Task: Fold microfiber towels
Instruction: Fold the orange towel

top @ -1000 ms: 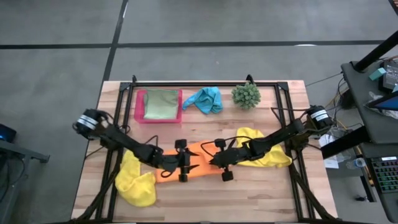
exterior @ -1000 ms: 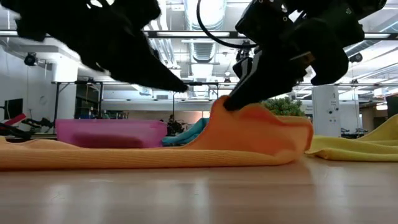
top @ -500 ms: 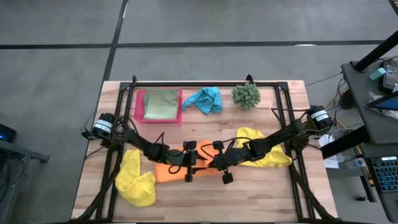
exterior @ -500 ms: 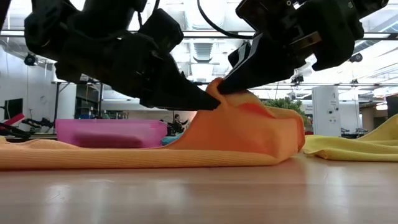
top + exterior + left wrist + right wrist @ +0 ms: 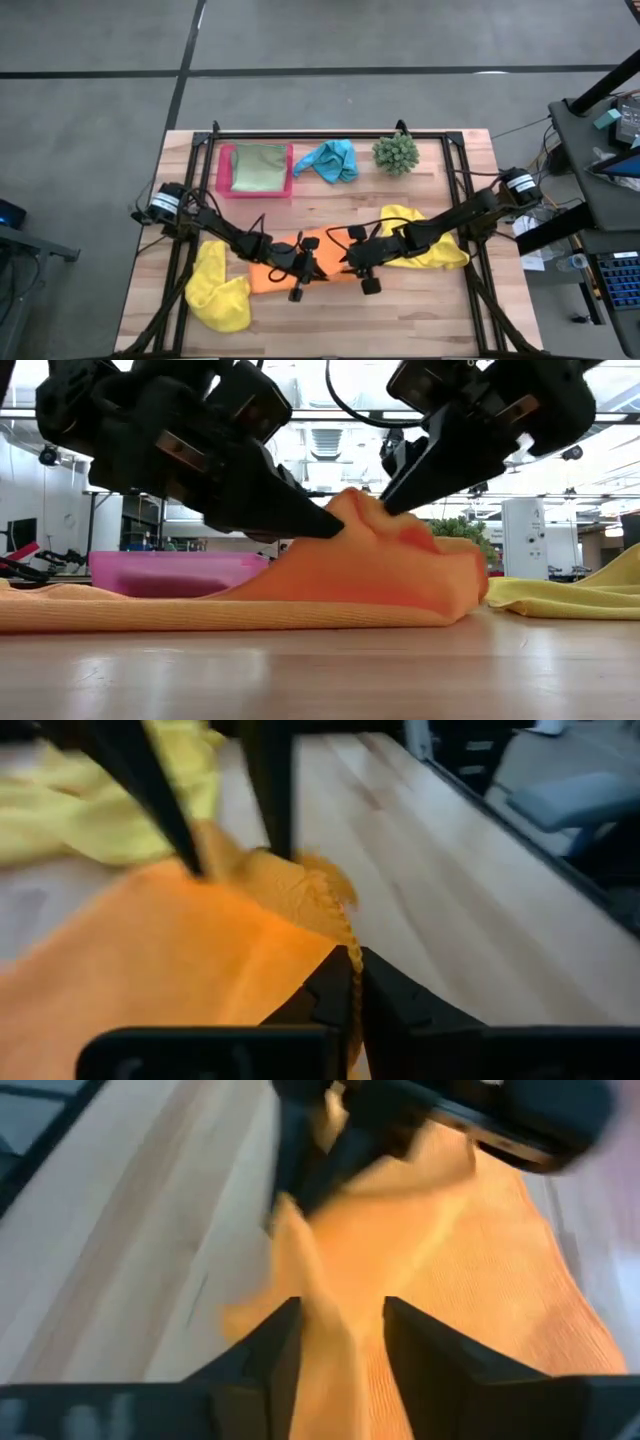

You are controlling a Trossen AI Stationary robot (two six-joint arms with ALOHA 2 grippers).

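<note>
The orange towel (image 5: 272,274) lies flat at the table's middle, its right end raised in a peak (image 5: 352,508). My left gripper (image 5: 350,992) is shut on that peak. My right gripper (image 5: 340,1335) is open just right of it, one finger on either side of the raised cloth; I cannot tell whether they touch it. One yellow towel (image 5: 220,292) lies crumpled at the near left, and another (image 5: 432,242) lies under the right arm. A turquoise towel (image 5: 330,160) lies at the back. A light green towel (image 5: 258,166) lies in the pink tray (image 5: 224,186). My left gripper pinches the orange towel's raised edge (image 5: 345,942) between its two fingers. The fingers come from the table's left, slanting a little downward. The pinched part stands lifted off the table like a ridge, while the towel's left part (image 5: 120,610) lies flat on the wood.
A spiky green plant ball (image 5: 396,152) stands at the back right. A black metal frame (image 5: 330,134) runs round the table's edges. Bare wood lies along the near edge (image 5: 330,325).
My left gripper has moved down and toward the right gripper, reached the orange towel's raised peak and shut on it. My right gripper, which pinched that peak, has opened and let go. The peak stays raised, and the rest of the towel stays flat.
</note>
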